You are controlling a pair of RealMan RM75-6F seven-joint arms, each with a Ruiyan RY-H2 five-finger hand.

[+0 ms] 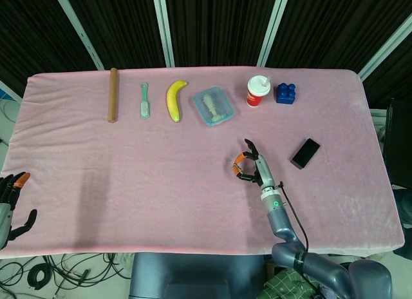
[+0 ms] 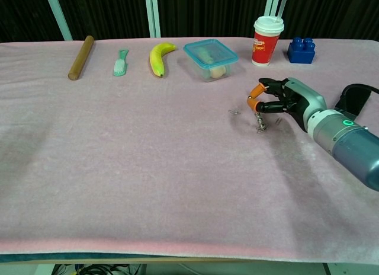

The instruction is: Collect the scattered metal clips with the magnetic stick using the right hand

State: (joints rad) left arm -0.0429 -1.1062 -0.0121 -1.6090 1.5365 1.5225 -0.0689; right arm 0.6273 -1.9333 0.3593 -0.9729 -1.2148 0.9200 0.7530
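Right hand [image 2: 278,102] pinches magnetic stick [image 2: 258,118], its tip touching clips [image 2: 260,129] on cloth.

A thin magnetic stick [image 2: 259,120] points down with metal clips [image 2: 260,129] clustered at its tip; two clips lie apart.

The pink-clothed worktop [image 2: 118,168] bears a wooden rod [image 2: 80,57], green brush [image 2: 121,62], banana [image 2: 159,56], lidded box [image 2: 211,59], red cup [image 2: 267,41], blue block [image 2: 301,50], black phone [image 1: 305,153] and loose metal clips [image 2: 234,112].
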